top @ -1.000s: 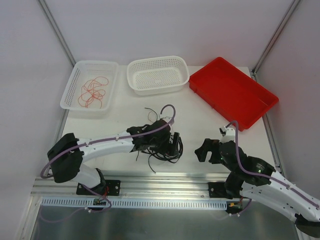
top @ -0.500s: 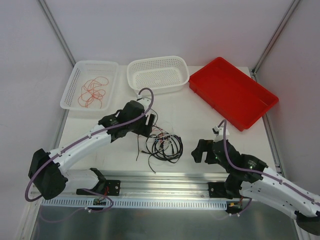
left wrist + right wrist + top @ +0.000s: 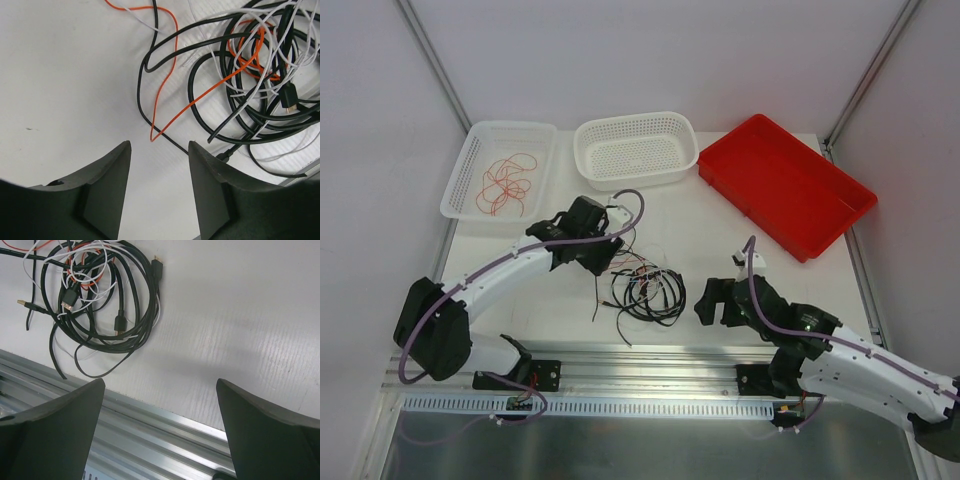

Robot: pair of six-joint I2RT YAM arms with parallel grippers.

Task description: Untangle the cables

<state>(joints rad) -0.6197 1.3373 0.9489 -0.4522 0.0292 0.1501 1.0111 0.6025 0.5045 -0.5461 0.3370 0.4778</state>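
The tangle of thin red-orange, white and thick black cables lies at 6 o'clock on the white surface, with the left claw and right claw both released beside it, and grabbing many strands together could pull the knot tighter.

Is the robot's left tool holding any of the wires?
No, the left tool is open with only bare table between its fingers, and the cables lie past its tips.

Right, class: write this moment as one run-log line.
left tool open, empty | right tool open, empty | cables tangled on table
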